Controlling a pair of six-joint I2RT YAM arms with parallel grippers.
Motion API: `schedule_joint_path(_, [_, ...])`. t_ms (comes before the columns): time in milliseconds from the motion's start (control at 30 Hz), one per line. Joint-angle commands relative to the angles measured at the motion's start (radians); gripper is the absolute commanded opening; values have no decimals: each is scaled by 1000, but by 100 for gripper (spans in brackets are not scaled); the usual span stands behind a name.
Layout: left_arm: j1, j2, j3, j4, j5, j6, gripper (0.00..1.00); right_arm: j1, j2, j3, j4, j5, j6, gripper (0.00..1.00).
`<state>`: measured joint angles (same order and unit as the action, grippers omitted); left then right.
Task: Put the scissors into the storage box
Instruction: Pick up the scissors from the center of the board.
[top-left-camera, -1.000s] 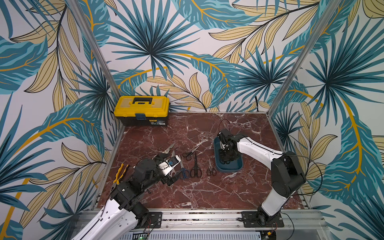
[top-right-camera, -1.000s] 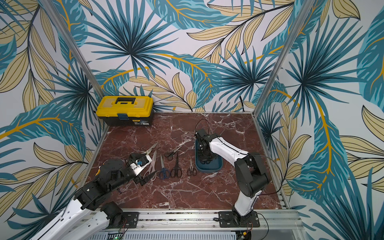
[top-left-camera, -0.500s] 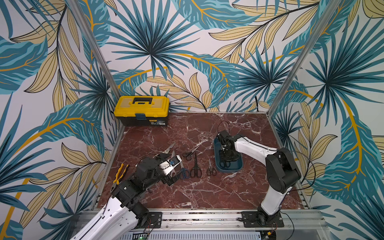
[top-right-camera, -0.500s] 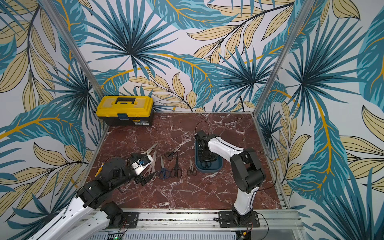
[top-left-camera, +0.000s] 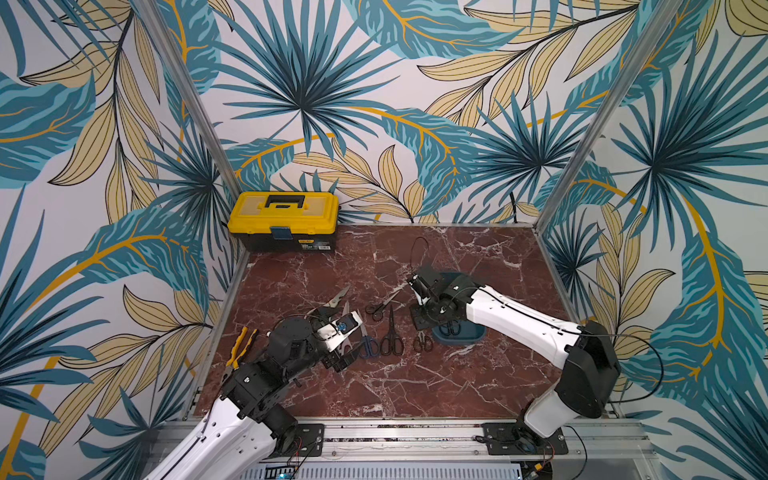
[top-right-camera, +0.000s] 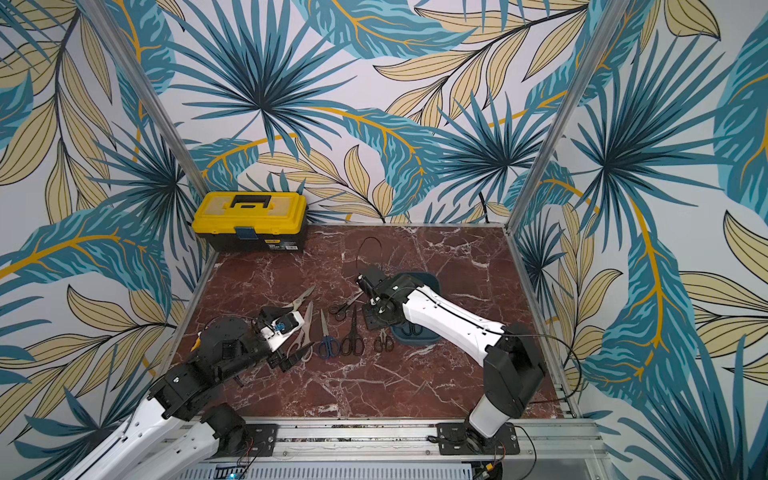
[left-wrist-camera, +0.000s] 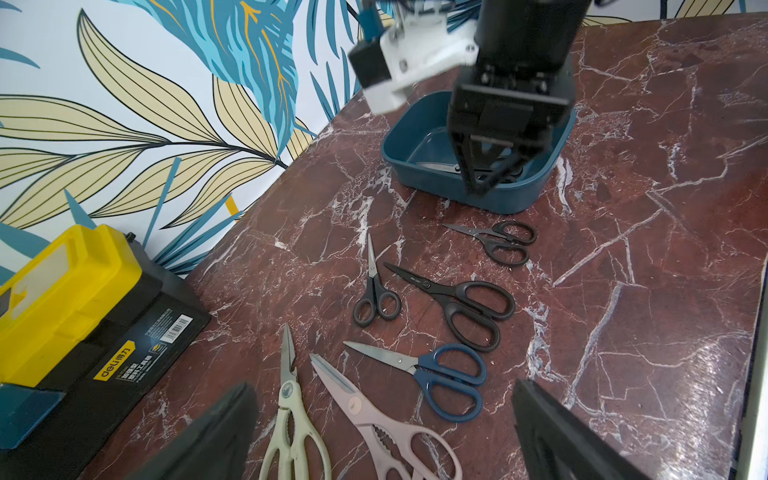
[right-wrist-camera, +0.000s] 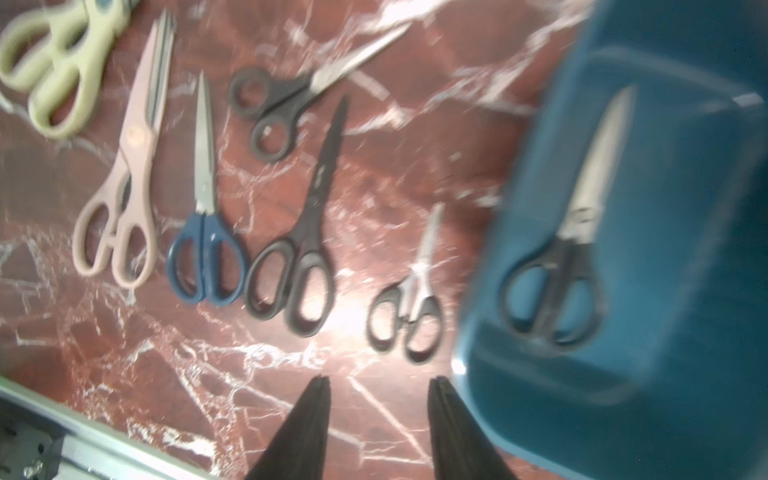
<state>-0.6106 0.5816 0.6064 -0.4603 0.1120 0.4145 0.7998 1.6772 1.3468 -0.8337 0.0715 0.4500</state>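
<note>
The table (top-left-camera: 415, 374) has a red-brown marble top veined in white. In its back left corner, against the wall, stands a toolbox (top-left-camera: 283, 220) with a yellow lid and a black body. Yellow-handled pliers (top-left-camera: 241, 343) lie by the left edge, nearer the front.

Around the middle, six pairs of scissors lie flat. A pink pair (left-wrist-camera: 357, 405), a blue pair (left-wrist-camera: 419, 365), a big black pair (left-wrist-camera: 440, 296) and the smallest black pair (left-wrist-camera: 496, 237) form a row, handles toward the front. A cream pair (left-wrist-camera: 289, 399) lies aslant at the row's left end, and a small black pair (left-wrist-camera: 374, 286) lies aslant behind the row. Just right of the smallest pair stands the storage box (left-wrist-camera: 432, 187), a shallow teal tub.
</note>
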Motion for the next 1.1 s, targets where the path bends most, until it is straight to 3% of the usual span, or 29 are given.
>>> schedule_joint_path(0, [5,-7,7,3,16,11,100,72,104,35,7,-40,73,44])
schedule_joint_path(367, [9,-3,12,-17,49,35,100,87,337,166,14,-99,119,44])
schedule_joint_path(867, [12,-2,19,-21,77,27,100,90,468,223,-34,-72,139,43])
schedule_joint_path(1000, [12,-10,12,-13,77,24,100,88,502,250,-50,-47,119,36])
schedule_joint_path(1067, [12,-11,19,-14,72,19,100,87,499,254,-52,-32,114,28])
